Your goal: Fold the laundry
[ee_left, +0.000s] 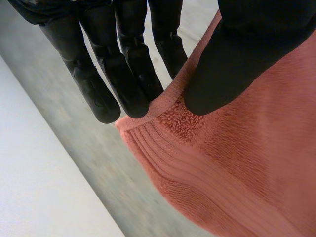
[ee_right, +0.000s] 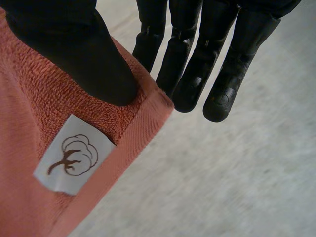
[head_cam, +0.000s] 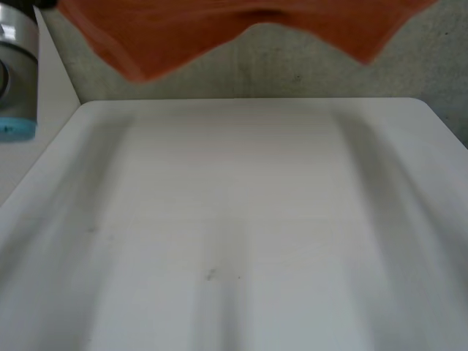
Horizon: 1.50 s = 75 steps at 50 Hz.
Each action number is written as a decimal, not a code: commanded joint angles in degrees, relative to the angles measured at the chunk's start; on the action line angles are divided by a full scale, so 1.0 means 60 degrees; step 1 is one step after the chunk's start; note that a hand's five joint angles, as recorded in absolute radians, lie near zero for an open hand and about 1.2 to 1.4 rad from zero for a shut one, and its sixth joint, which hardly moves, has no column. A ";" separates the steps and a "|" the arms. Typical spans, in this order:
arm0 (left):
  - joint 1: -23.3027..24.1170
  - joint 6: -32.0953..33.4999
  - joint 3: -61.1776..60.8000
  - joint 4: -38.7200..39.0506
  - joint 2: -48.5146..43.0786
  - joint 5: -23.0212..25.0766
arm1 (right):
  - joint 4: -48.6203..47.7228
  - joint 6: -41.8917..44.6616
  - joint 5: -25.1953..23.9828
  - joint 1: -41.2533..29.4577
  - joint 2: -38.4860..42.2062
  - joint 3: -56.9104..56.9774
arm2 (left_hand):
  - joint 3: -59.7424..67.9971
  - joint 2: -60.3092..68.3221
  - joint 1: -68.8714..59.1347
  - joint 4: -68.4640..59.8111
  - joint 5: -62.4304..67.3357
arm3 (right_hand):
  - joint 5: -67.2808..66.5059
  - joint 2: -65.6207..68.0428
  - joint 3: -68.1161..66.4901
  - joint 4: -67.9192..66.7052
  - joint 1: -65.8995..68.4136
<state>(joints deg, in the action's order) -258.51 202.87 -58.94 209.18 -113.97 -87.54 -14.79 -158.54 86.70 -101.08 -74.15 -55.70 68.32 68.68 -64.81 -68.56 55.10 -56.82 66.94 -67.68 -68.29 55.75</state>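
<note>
White table [head_cam: 241, 219] nearest the head camera, bare top, ran out to a rounded far edge. Past that edge stood a speckled grey wall [head_cam: 292, 73].

Orange terry towel [head_cam: 183, 29] held up in the air at the far side of the table. Hung clear of the tabletop. Lower edge rose in the middle and drooped lower toward each side.

Left arm [head_cam: 16, 73] at the upper left of the head view, grey joint with a light-blue cap.

Left hand [ee_left: 247, 54] in the left wrist view: was pinching the towel [ee_left: 247, 163] at a corner. Thumb pressed down on the terry just inside the ribbed hem band. Fingers [ee_left: 131, 84] straight and close together behind the hem, tips poking out past the corner. Behind the hand, wall and a strip of the table edge [ee_left: 39, 187].

Right hand [ee_right: 74, 54] in the right wrist view: likewise clamped on a corner of the towel [ee_right: 29, 98]. Thumb flat on the terry right beside the hem. Fingers [ee_right: 197, 74] straight, side by side, behind the cloth, tips showing beyond the corner. Wall behind.

White sewn label [ee_right: 74, 155] on the towel, just beside the right thumb tip and against the hem. Carried a brown cotton-boll drawing.
</note>
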 commanded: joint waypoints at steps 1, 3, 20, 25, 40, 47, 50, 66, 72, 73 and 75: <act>-0.0040 -0.0047 -0.1747 -0.0323 -0.0515 0.0205 | 0.0342 0.0129 -0.0548 -0.0044 0.0624 -0.1570 | 0.1947 0.1887 -0.2531 -0.1907 0.2483 | -0.2197 0.2177 -0.2053 -0.1952 0.4042; -0.0040 -0.0032 -0.2141 -0.0308 -0.0851 0.0219 | 0.0356 0.0158 -0.0577 -0.0044 0.0887 -0.1820 | 0.1947 0.1887 -0.2531 -0.1907 0.2483 | -0.2197 0.2177 -0.2053 -0.1952 0.4042; -0.0098 0.0698 -0.4557 -0.0659 -0.1984 0.0190 | 0.2737 0.1768 -0.0446 0.0029 0.3438 -0.3037 | 0.1947 0.1887 -0.2531 -0.1907 0.2483 | -0.2197 0.2177 -0.2053 -0.1952 0.4042; -0.0391 0.1724 -0.6023 -0.1478 -0.0460 0.0175 | 0.5449 0.2573 -0.0533 0.0074 0.2545 -0.3343 | 0.1947 0.1887 -0.2531 -0.1907 0.2483 | -0.2197 0.2177 -0.2053 -0.1952 0.4042; -0.0758 0.4436 -0.7770 -0.6536 0.3175 0.1124 | 0.8006 0.6369 -0.0972 0.1172 -0.0562 -0.5278 | 0.1947 0.1887 -0.2531 -0.1907 0.2483 | -0.2197 0.2177 -0.2053 -0.1952 0.4042; -0.0583 0.3983 -0.6733 -0.4474 0.1526 0.1612 | 0.6090 0.5262 -0.1003 0.0983 0.0984 -0.4608 | 0.1947 0.1887 -0.2531 -0.1907 0.2483 | -0.2197 0.2177 -0.2053 -0.1952 0.4042; -0.0436 0.3865 -0.6277 -0.4016 0.0937 0.1567 | 0.5690 0.4847 -0.0973 0.0807 0.1399 -0.4283 | 0.1947 0.1887 -0.2531 -0.1907 0.2483 | -0.2197 0.2177 -0.2053 -0.1952 0.4042; -0.0026 0.3864 -0.1808 -0.2140 -0.3621 0.0585 | 0.1720 0.3762 0.0140 -0.0175 0.4885 -0.0973 | 0.1947 0.1887 -0.2531 -0.1907 0.2483 | -0.2197 0.2177 -0.2053 -0.1952 0.4042; 0.0253 0.3850 -0.1689 -0.1115 -0.3798 0.0615 | 0.1675 0.3703 0.0257 -0.0263 0.5370 -0.0678 | -0.0134 -0.0194 -0.0450 0.0174 0.0402 | 0.3032 -0.3052 0.3176 0.3276 -0.1187; 0.0296 0.3850 -0.1704 -0.0954 -0.3797 0.0615 | 0.1646 0.3674 0.0359 -0.0350 0.5414 -0.0678 | -0.2261 -0.2321 0.1677 0.2301 -0.1725 | 0.8587 -0.8607 0.8731 0.8831 -0.6742; 0.0443 0.3850 -0.1836 -0.0660 -0.3768 0.0615 | 0.1645 0.3659 0.0433 -0.0410 0.5429 -0.0678 | -0.9717 -0.9777 0.9133 0.9757 -0.9181 | 0.9470 -0.9490 0.9614 0.9714 -0.7625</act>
<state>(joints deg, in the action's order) -257.97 226.03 -69.05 199.08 -136.61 -84.17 -4.84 -136.27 87.94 -102.38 -43.39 -60.49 62.49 62.65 -59.48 -62.51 50.46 -46.03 54.76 -55.04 -55.07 45.50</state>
